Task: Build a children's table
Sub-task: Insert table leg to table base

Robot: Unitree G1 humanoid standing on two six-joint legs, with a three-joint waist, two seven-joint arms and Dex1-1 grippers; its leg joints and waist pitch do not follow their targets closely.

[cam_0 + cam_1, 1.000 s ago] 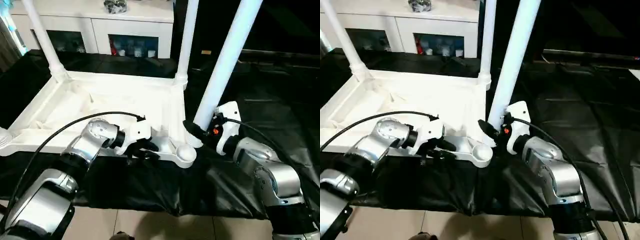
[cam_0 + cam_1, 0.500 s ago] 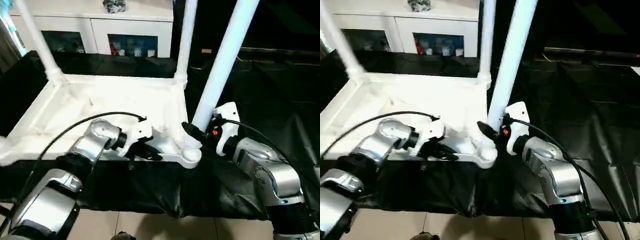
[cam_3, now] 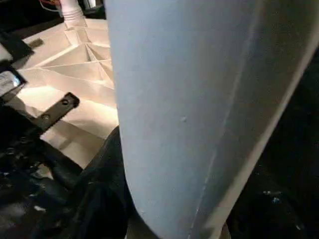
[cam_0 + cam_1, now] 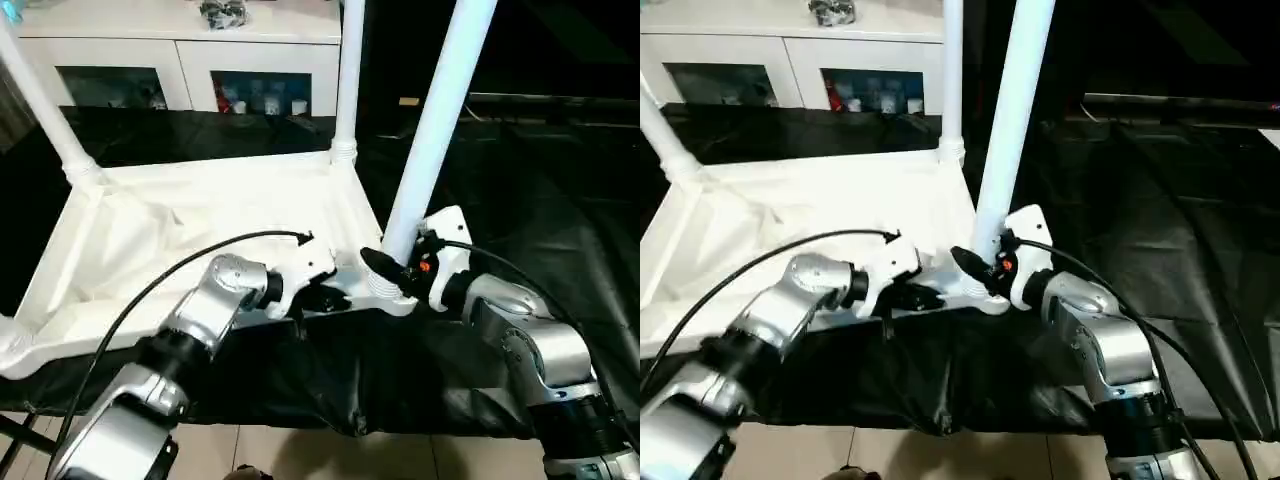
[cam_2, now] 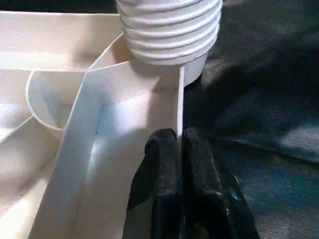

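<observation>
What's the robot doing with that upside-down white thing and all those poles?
It is building a small white plastic table, whose ribbed square top lies upside down on black sheeting. The right gripper holds a long white round leg upright at the near corner socket. The left gripper pinches the top's thin rim beside it. Two far legs already stand in their corners.
</observation>
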